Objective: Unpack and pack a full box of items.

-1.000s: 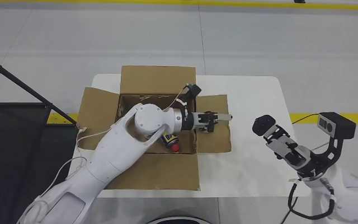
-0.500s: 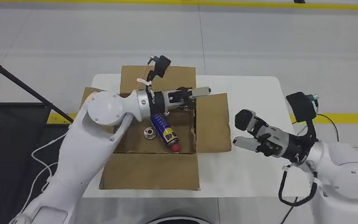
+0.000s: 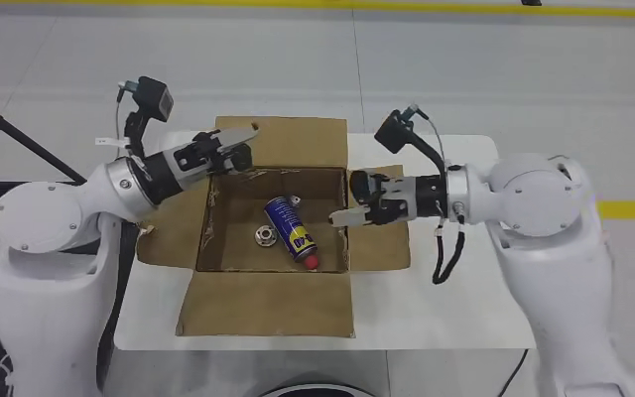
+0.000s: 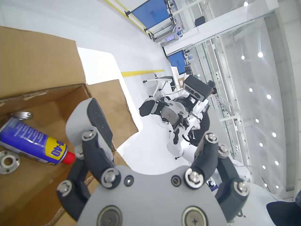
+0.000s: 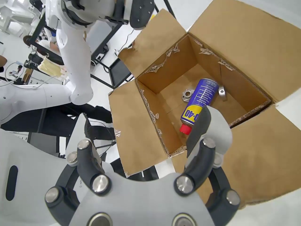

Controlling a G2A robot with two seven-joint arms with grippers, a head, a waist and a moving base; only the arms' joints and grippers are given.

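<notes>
**Fingers apart on both arms; spray can lies in the box**

Fingers [image 5: 200,128] of the right gripper [image 3: 352,198] stand apart with nothing between them. They hang over the right wall of the cardboard box [image 3: 281,139], above where that wall meets its folded-out flap. The left gripper [image 3: 236,144] also has its fingers [image 4: 96,118] spread and empty, and it sits over the box's far-left corner.

- Key relation: the spray can [image 3: 291,230] lies on its side on the box floor. It is below the right gripper and toward the robot's left of it.
- Long axis: the can runs from its base at the far side to its red cap at the near side, slanting a little rightward. The cap end points roughly toward the right gripper's side of the box.
- The right gripper looks the nearer of the two. The left is farther off, diagonally across the opening.

Box contents: the can, a metal flange [image 3: 265,236] just beside it on the left, and a small metal collar [image 5: 222,92] by the can's base. All four flaps are folded outward, and torn paper frays the rim. The box sits on a white worktop [image 3: 446,298].

Judgement: unpacking isn't nearly done, with three items still in the box.
</notes>
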